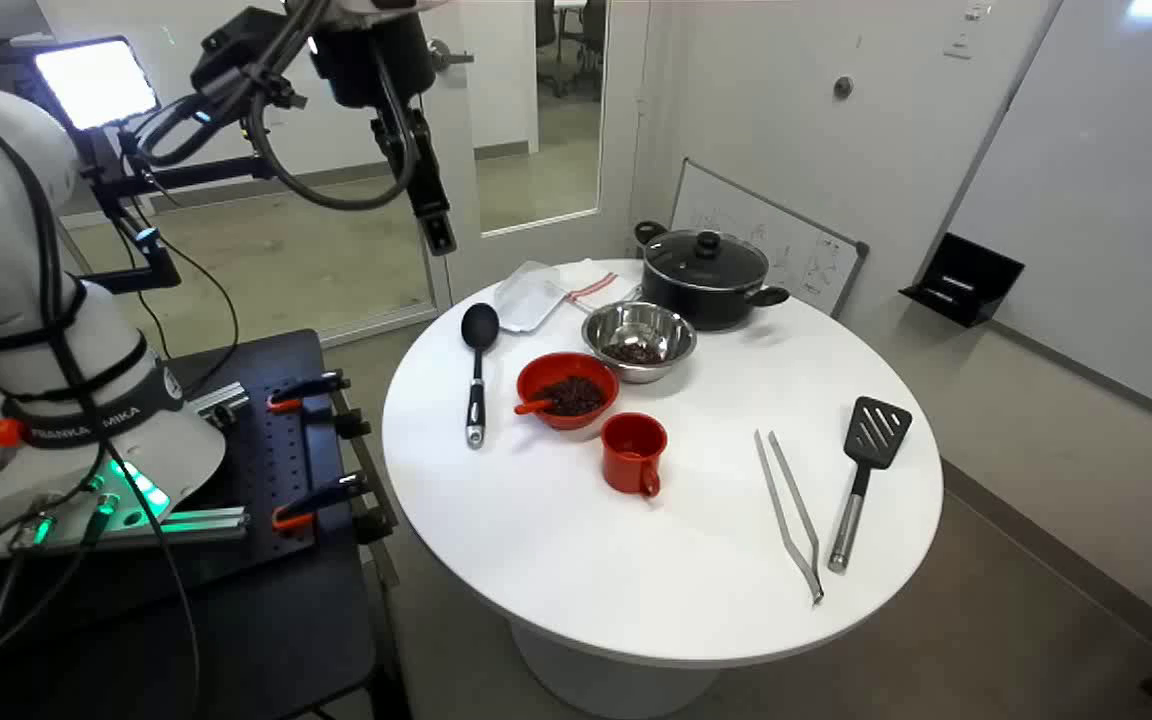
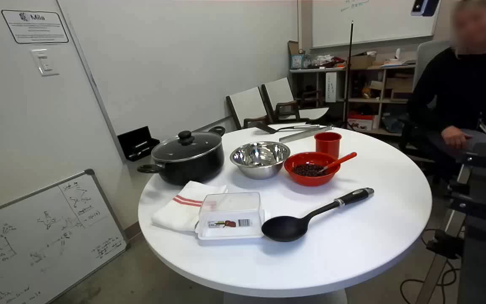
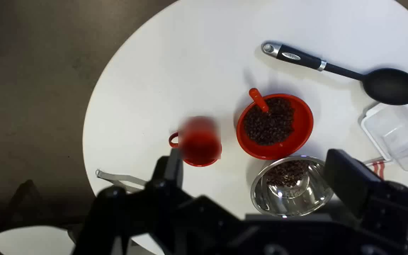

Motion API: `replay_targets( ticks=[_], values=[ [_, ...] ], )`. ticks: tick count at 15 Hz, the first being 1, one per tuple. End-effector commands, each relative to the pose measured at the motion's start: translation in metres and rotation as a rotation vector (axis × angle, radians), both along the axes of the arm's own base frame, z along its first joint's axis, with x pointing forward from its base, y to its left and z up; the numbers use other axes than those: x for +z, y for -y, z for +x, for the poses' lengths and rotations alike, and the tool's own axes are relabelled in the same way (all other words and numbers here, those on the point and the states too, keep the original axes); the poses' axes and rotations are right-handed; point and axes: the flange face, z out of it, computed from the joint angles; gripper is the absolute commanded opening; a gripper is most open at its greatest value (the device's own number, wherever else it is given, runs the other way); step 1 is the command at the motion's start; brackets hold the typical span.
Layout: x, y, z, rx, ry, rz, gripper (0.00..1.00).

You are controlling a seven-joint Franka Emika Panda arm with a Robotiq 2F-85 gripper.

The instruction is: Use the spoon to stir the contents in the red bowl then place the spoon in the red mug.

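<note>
On the worktop, the red bowl sits between black spoon and red mug; the blurred jaws look wide.

Below me, the round red bowl lies between the cylindrical red mug and the long-handled black spoon.
</note>
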Motion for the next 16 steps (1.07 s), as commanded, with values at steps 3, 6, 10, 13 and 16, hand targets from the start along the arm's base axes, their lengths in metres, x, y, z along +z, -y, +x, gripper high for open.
replay_targets(
  ticks=[3, 6, 10, 13, 16],
  values=[
    [0.001, 0.000, 0.000, 0.000, -0.001, 0.000, 1.00],
    [0.001, 0.000, 0.000, 0.000, -0.001, 0.000, 1.00],
    [0.003, 0.002, 0.001, 0.005, -0.029, -0.045, 1.00],
    [0.020, -0.031, 0.010, 0.080, 0.049, -0.183, 1.00],
    [0.025, -0.092, 0.026, 0.210, 0.047, -0.304, 1.00]
  ],
)
